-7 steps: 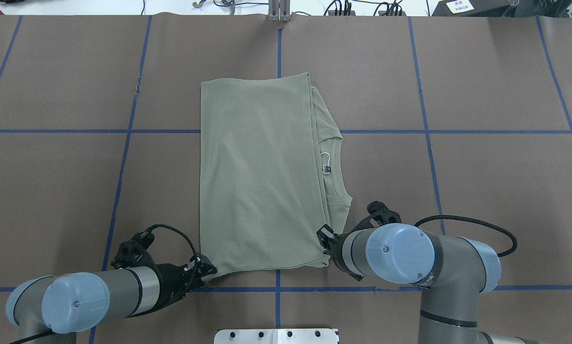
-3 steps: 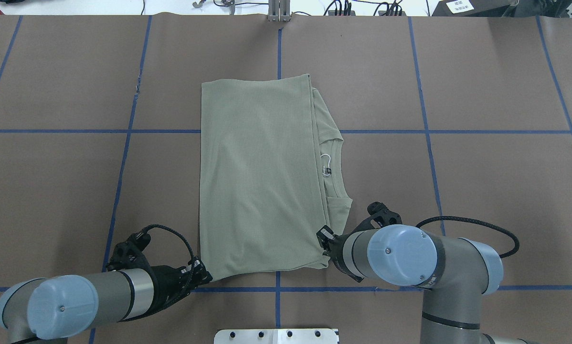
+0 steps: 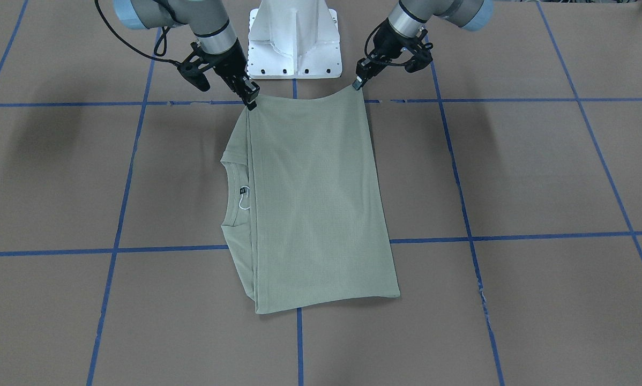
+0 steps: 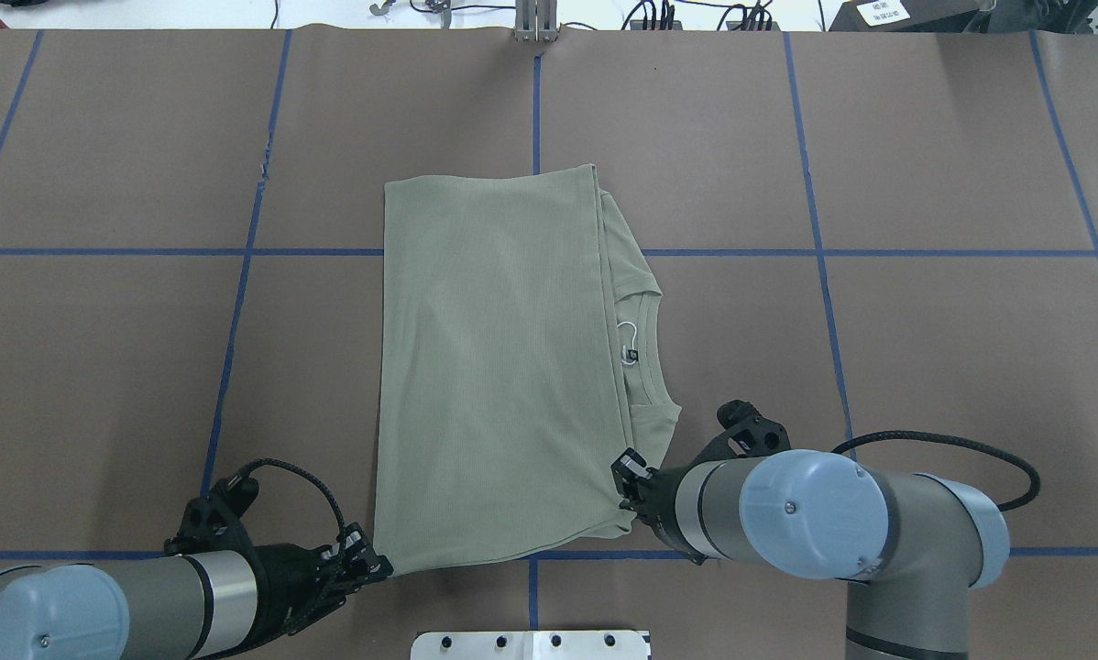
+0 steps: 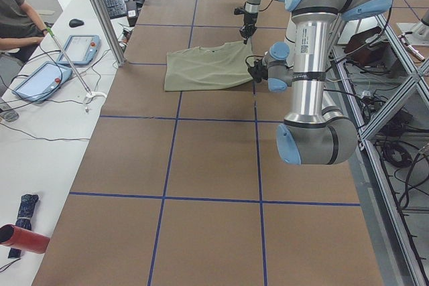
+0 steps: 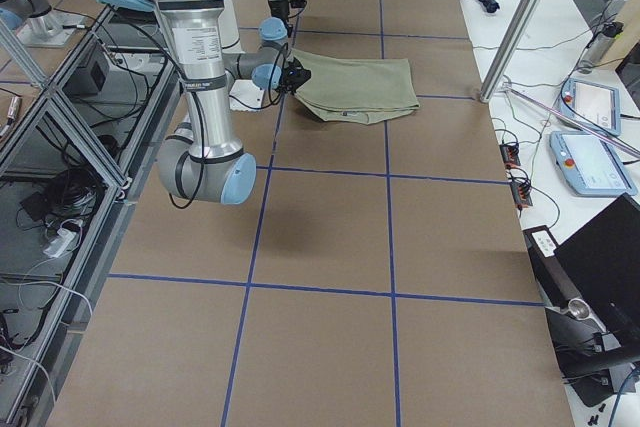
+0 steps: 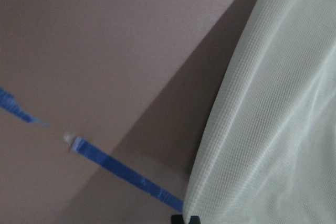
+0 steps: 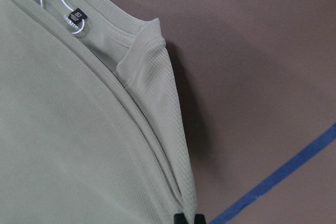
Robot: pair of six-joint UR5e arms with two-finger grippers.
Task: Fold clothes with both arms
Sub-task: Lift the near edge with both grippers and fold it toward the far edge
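Left end effector [image 3: 357, 83] is pinched tight on the near-left corner of the sage-green shirt [image 4: 494, 367]. Right end effector [image 3: 252, 100] is pressed together on the near-right corner, fabric caught between the fingertips on both sides. The folded shirt lies mid-tabletop [image 4: 925, 367], its near edge raised and sagging between the two grips, the far part flat on the brown paper. Its long axis runs from the robot straight toward the far edge. The round neck, with black label [image 4: 632, 355] and white loop string [image 4: 626, 327], opens toward the robot's right
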